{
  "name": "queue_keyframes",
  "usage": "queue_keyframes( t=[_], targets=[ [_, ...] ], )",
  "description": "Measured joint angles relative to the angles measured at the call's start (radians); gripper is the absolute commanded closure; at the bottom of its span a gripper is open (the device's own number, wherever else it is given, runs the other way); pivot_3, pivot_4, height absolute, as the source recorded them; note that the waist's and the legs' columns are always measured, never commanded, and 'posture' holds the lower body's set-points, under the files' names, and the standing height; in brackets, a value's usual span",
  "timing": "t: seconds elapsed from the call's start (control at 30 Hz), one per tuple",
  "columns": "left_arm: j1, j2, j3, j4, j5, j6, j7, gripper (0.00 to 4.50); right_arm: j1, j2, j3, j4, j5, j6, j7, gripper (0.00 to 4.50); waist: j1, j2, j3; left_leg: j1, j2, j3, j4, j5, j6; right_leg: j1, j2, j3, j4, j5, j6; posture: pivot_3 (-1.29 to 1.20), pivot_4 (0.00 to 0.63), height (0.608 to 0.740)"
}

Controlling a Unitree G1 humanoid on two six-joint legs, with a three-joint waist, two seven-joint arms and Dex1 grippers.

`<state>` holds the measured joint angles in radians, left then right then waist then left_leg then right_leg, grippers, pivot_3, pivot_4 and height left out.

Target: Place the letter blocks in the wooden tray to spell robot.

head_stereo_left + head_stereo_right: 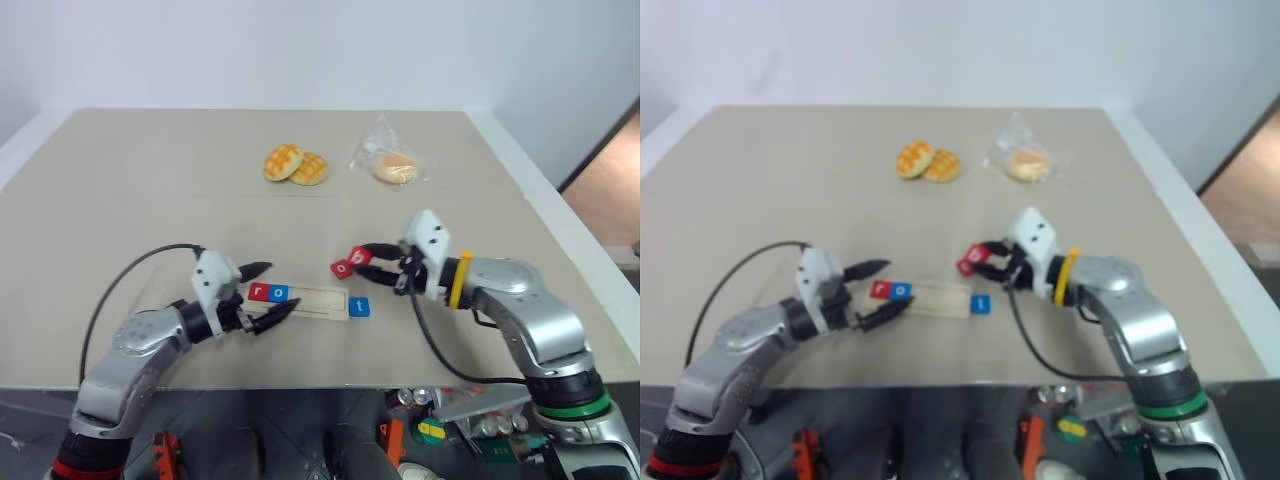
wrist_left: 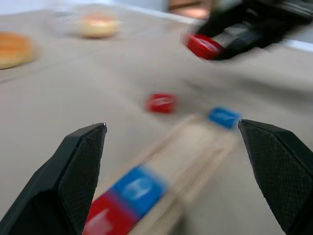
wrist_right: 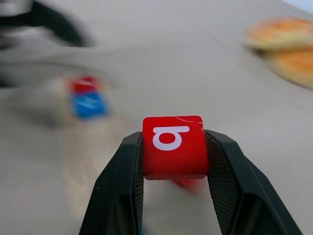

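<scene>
**Red "b" block held above the desk**

While the right gripper (image 3: pixel 173 161) clenches the red b block (image 3: pixel 173 147) between its black fingers, another red o block (image 1: pixel 343 268) lies on the desk (image 1: pixel 150 190) just beside it. The wooden tray (image 1: pixel 318 302) lies near the front edge, with a red r block (image 1: pixel 259 292) and a blue o block (image 1: pixel 280 293) seated at its left end. A blue t block (image 1: pixel 360 307) rests just beside its right end. The left gripper (image 1: pixel 268 293) stands wide apart at the tray's left end, grasping nothing. Two golden buns (image 1: pixel 296 164) and a bagged bun (image 1: pixel 393 163) sit well apart, further back.
</scene>
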<state>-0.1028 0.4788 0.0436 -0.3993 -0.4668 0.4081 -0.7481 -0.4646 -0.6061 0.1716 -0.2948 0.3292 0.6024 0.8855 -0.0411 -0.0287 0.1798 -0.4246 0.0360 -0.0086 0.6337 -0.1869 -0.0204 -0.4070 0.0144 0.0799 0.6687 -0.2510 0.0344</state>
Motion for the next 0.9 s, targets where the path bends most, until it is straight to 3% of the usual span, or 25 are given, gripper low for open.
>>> queue_keyframes(
  t=[0.2,0.43,0.9],
  targets=[
    [0.041,0.069,0.075,0.061,-0.016,-0.074,-0.090,0.00,-0.079,0.050,0.140,0.093,-0.043,-0.029,0.071,3.29,0.002,0.000,0.000,-0.002,-0.003,0.003,0.000,-0.001,-0.002,-0.001,-0.005,0.002,-0.001,-0.001,0.002,0.00,0.150,0.740],
    [0.149,0.087,0.092,-0.007,-0.063,-0.084,-0.116,0.00,-0.144,0.109,0.220,0.248,-0.118,-0.129,0.120,3.29,-0.002,0.000,0.000,-0.001,-0.003,0.002,0.000,-0.001,-0.002,-0.001,-0.005,0.000,-0.002,0.000,0.002,0.00,0.150,0.740],
    [0.177,0.087,0.089,-0.055,-0.063,-0.083,-0.088,0.00,-0.185,0.188,0.233,0.419,-0.207,-0.249,0.164,3.29,-0.005,0.000,0.000,0.000,0.001,0.003,0.000,-0.001,-0.002,-0.001,-0.002,0.000,-0.001,0.001,-0.001,0.00,0.150,0.740]
  ],
)
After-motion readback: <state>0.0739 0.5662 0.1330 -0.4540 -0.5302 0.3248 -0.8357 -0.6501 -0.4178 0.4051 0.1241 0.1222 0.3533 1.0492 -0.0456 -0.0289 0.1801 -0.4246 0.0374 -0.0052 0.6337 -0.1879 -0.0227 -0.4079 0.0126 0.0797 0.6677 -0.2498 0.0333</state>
